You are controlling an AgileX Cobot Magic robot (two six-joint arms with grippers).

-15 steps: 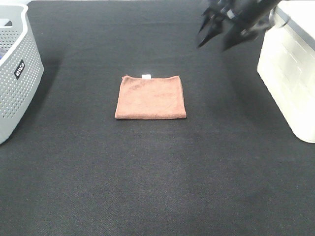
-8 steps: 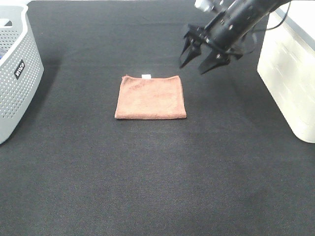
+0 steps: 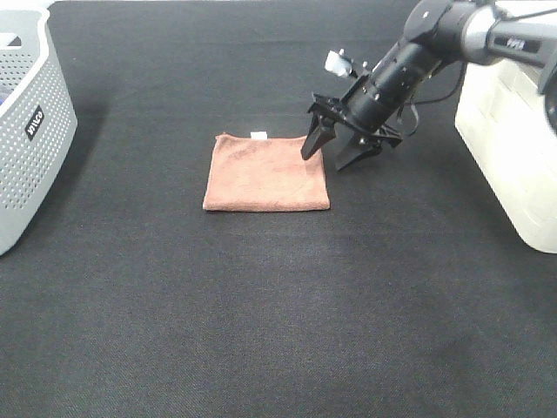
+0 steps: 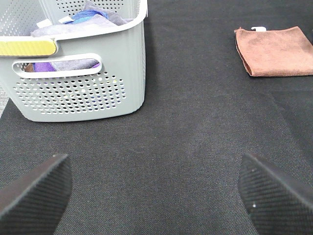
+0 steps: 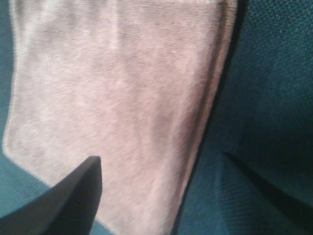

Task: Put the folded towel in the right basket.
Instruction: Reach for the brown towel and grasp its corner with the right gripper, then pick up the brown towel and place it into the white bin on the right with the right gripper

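We see a reddish-brown towel (image 3: 266,172) with a white tag (image 3: 258,135) on a black, finely textured mat (image 3: 261,305). The basket (image 3: 26,170) is pale grey, patterned with rows of round holes, and its label (image 3: 33,123) is black with white lettering. The bin (image 3: 509,131) is creamy white and the right gripper (image 3: 324,160) black, its arm (image 3: 461,30) black too.

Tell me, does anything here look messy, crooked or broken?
Nothing stands out. The towel lies flat and neatly folded on the mat, the grey basket and the white bin stand upright, and the right gripper hangs open over the towel's edge.
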